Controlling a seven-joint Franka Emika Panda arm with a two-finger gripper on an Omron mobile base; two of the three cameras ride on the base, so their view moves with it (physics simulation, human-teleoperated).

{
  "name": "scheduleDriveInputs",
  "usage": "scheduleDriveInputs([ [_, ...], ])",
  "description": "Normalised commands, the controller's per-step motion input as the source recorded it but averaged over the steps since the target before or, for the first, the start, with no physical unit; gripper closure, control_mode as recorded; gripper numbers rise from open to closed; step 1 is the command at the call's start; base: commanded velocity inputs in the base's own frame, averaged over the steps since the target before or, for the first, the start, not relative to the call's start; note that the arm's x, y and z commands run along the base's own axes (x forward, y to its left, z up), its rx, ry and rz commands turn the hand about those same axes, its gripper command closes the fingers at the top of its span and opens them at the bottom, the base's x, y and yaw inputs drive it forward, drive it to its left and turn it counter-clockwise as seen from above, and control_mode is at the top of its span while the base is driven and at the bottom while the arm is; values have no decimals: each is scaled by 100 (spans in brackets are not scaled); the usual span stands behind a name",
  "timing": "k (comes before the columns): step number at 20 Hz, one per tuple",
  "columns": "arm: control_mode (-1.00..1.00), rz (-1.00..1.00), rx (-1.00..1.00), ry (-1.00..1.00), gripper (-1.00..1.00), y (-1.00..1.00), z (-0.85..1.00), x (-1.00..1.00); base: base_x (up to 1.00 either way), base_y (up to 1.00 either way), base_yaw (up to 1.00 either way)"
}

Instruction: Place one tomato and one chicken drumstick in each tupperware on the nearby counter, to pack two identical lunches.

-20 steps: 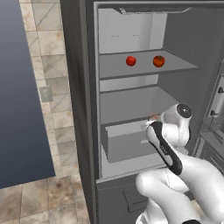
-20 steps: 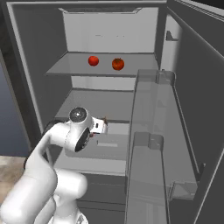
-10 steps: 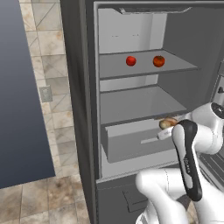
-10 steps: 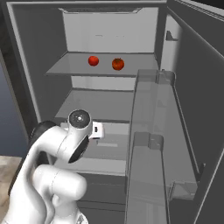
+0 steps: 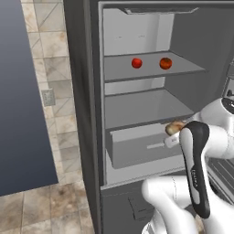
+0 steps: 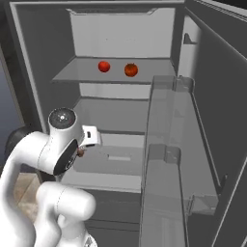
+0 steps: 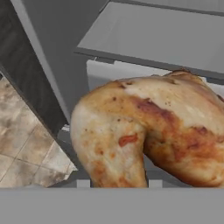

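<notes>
- Since a second ago the arm has swung back out of the fridge toward the robot's right, carrying the chicken drumstick (image 5: 174, 127) away from the drawer's inside to just in front of the drawer's upper edge.
- The gripper (image 7: 116, 181) is closed narrowly on that drumstick, which fills the hand view, golden-brown and lumpy.
- Just behind it sits the grey fridge drawer (image 5: 137, 146), pulled partly open.
- Above the drawer is a bare shelf (image 5: 141, 107).
- On the higher shelf (image 6: 87, 74) rest two red tomatoes (image 5: 136, 63) (image 5: 166, 63), near each other but apart.
- The open fridge door (image 6: 169, 159) with its clear bins stands to the right.
</notes>
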Motion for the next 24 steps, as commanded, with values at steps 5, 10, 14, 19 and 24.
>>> scheduleDriveInputs([
  [5, 100, 0, 0, 0, 100, 0, 0, 0, -62, -12, -5],
  [10, 100, 0, 0, 0, 100, 0, 0, 0, -100, -14, -1],
  [14, 100, 0, 0, 0, 100, 0, 0, 0, -100, -20, 0],
  [19, 100, 0, 0, 0, 100, 0, 0, 0, -100, -11, 0],
  [24, 100, 0, 0, 0, 100, 0, 0, 0, -100, -19, 0],
])
